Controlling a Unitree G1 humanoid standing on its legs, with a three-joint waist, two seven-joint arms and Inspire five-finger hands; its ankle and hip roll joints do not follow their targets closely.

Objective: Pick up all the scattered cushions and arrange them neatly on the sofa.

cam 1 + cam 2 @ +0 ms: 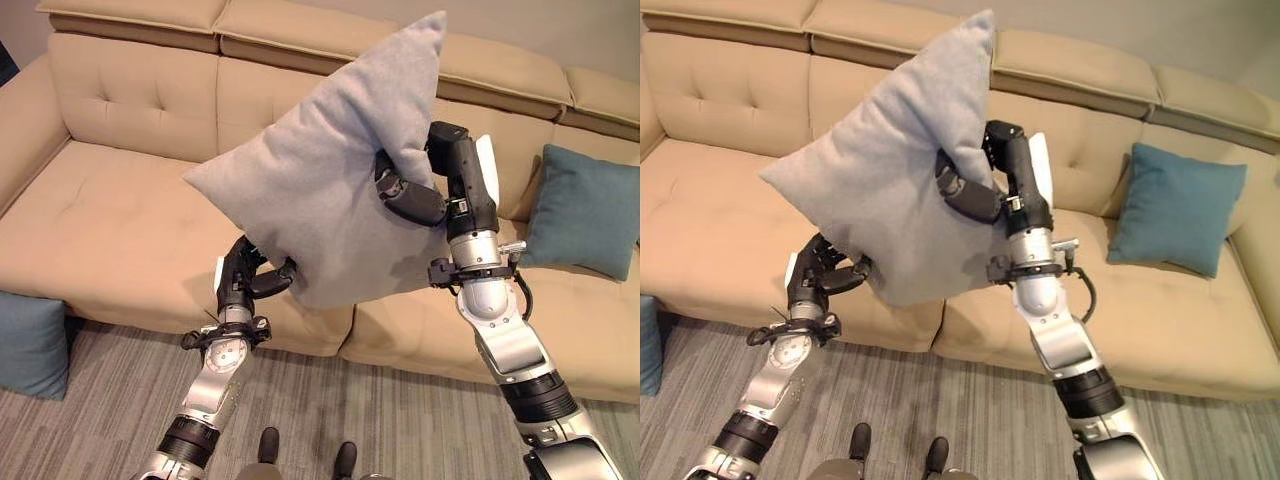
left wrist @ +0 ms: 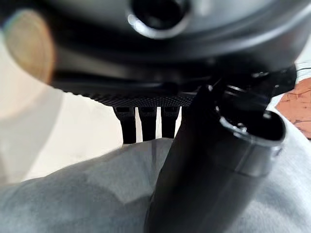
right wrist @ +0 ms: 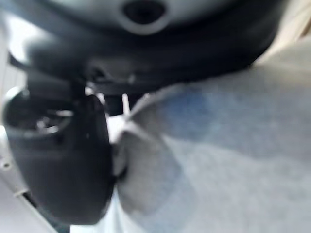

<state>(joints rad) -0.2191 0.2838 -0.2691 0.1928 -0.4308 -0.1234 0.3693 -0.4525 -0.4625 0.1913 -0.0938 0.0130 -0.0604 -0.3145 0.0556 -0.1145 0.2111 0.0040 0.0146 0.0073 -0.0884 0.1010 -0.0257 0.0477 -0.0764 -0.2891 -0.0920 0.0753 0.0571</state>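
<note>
A large light grey cushion (image 1: 320,170) hangs in the air above the front of the beige sofa (image 1: 100,220), tilted with one corner pointing up. My right hand (image 1: 415,200) is shut on its right edge, thumb pressed into the fabric (image 3: 204,145). My left hand (image 1: 250,278) is closing, still open, around its lower left edge, with the thumb over the cloth (image 2: 209,160). A teal cushion (image 1: 585,208) leans upright against the sofa's backrest at the right. Another teal cushion (image 1: 30,345) rests on the floor against the sofa's left front.
The sofa's left and middle seats lie bare behind the lifted cushion. Grey striped carpet (image 1: 400,410) runs along the sofa's front edge.
</note>
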